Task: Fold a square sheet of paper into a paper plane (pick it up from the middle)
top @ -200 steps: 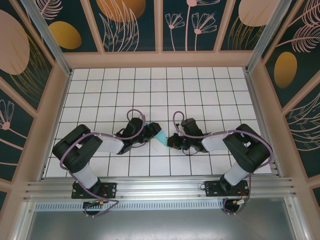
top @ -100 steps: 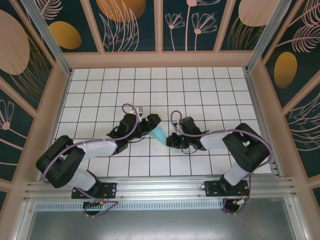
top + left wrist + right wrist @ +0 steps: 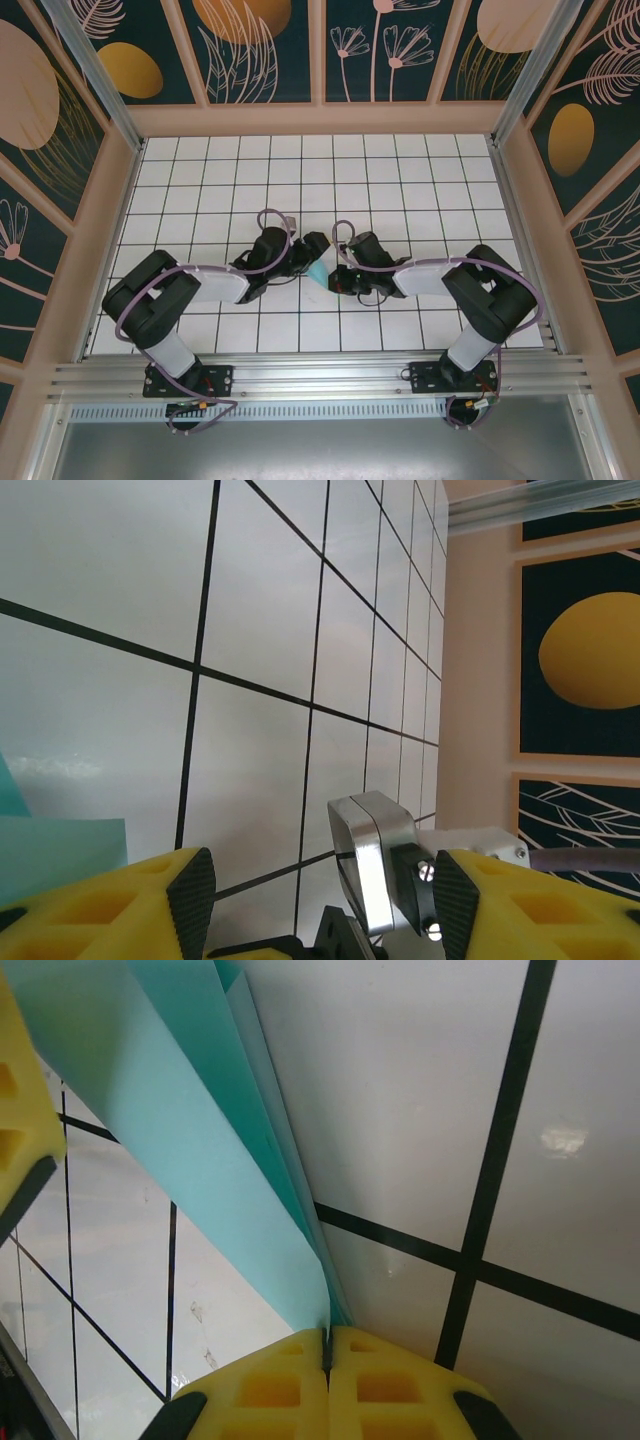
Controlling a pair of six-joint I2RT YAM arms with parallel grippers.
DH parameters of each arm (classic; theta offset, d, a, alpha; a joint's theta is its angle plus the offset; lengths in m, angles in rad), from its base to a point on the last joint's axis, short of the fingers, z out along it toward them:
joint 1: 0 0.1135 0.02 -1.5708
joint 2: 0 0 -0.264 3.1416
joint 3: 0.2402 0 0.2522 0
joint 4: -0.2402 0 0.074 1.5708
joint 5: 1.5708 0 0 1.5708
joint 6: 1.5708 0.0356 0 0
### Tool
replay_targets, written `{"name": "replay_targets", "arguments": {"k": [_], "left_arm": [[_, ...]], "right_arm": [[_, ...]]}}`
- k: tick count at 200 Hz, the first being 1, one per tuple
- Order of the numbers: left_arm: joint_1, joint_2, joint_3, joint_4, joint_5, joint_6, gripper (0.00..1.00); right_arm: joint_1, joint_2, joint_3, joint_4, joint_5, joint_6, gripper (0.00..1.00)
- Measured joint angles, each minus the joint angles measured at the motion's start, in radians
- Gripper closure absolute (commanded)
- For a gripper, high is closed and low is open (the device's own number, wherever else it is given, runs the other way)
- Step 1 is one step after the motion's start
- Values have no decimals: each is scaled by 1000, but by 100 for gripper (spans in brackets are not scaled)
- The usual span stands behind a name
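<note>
The square sheet of paper is light turquoise and folded into several layers, standing up off the table between the two grippers. My right gripper is shut on its lower edge, and the folded paper fans up and to the left from the jaws. My left gripper is open just left of the paper, with nothing between its black pads. A corner of the paper shows beside its left finger. Whether the fold has a paper plane's dart shape I cannot tell. From above, the left gripper and right gripper nearly meet.
A white tiled table with black grid lines lies inside tan walls. A silver metal part of the other arm sits just beyond my left jaws. A yellow finger of the left gripper shows beside the paper.
The left arm stretched out toward the far side, then drew back close against the paper, its jaws a little wider. The right gripper barely moved, still holding the paper.
</note>
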Motion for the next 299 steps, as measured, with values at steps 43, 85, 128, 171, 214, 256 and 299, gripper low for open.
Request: {"name": "replay_targets", "arguments": {"k": [43, 85, 128, 171, 214, 256, 299], "left_arm": [[0, 16, -11, -12, -51, -3, 39], [0, 33, -37, -24, -94, 11, 40], [0, 60, -42, -26, -118, 13, 42], [0, 18, -96, 0, -122, 11, 38], [1, -11, -72, -38, -127, 31, 38], [1, -61, -72, -8, -91, 34, 37], [1, -35, -26, 51, -15, 39, 37]], "right_arm": [[13, 2, 11, -13, 23, -1, 100], [17, 3, 13, -14, 31, -7, 100], [18, 3, 14, -14, 32, -18, 100], [21, 5, 21, -22, 34, -23, 100], [21, 10, 29, -32, 33, -23, 100], [21, 13, 35, -40, 33, -25, 100], [22, 13, 35, -40, 34, -25, 100]]}}
